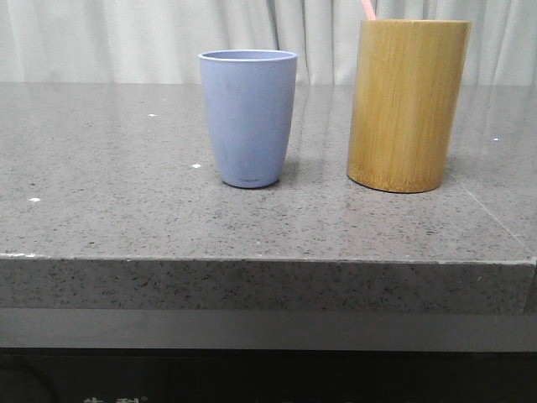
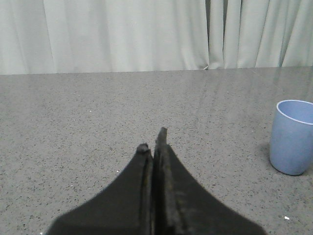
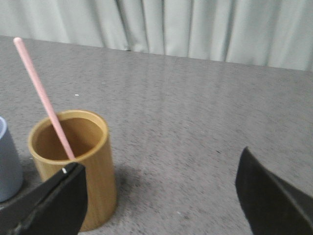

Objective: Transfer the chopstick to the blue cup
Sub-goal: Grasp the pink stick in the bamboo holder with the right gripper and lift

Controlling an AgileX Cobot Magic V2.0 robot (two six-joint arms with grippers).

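Chopstick (image 3: 44, 98) leaning in bamboo holder (image 1: 407, 105), blue cup (image 1: 248, 117) alongside, left fingers (image 2: 154, 147) clenched, right fingers (image 3: 54, 196) spread.

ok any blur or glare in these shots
Front view: sharp, with faint sheen on the table behind the blue cup. Left wrist view: the left gripper is soft, close to the lens. Right wrist view: the right gripper fingers are blurred, the chopstick fairly crisp.

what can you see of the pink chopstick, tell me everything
The chopstick is a thin, straight, pale pink stick with a rounded upper tip, plastic by the look of it. It stands tilted inside the bamboo holder, leaning on the rim, with its lower end hidden within. Most of its length rises above the rim. In the front view just a short pink bit pokes above the holder. No gripper touches it.
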